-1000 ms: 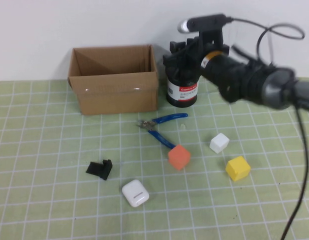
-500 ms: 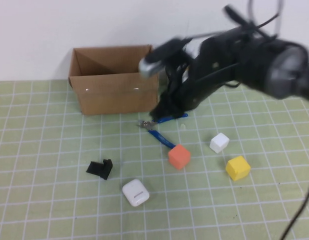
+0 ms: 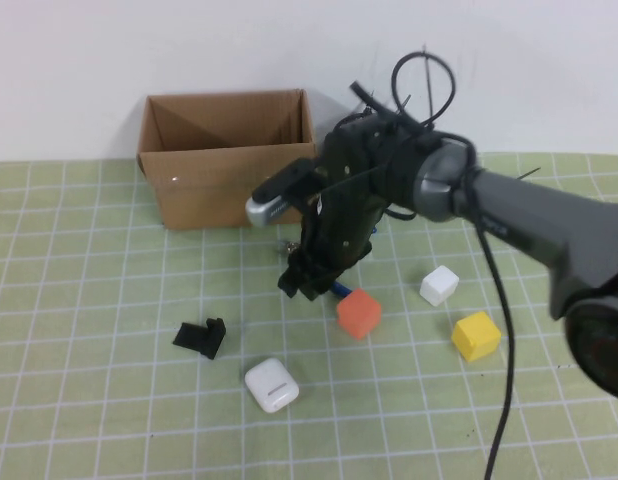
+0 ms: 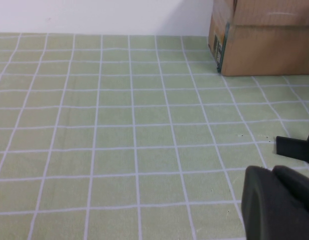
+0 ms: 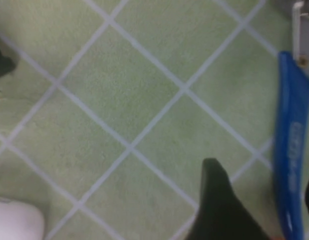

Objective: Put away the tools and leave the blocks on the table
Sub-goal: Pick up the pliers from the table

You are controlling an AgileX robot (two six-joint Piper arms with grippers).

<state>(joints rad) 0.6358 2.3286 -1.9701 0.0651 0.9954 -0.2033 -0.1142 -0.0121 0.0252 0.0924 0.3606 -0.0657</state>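
The right gripper (image 3: 301,280), fingers spread open, hangs low over the blue-handled pliers (image 5: 292,150) lying on the table (image 3: 89,300) between the cardboard box (image 3: 229,170) and the orange block (image 3: 358,313), while the left gripper (image 4: 279,200) sits closed above the mat.

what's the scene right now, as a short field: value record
right gripper: open, low over the mat beside the blue-handled pliers
left gripper: shut, parked well above the mat, away from the work
blocks: orange cube, white cube, yellow cube, all on the table
cardboard box: open, at the back
other items: black bracket, white earbud case
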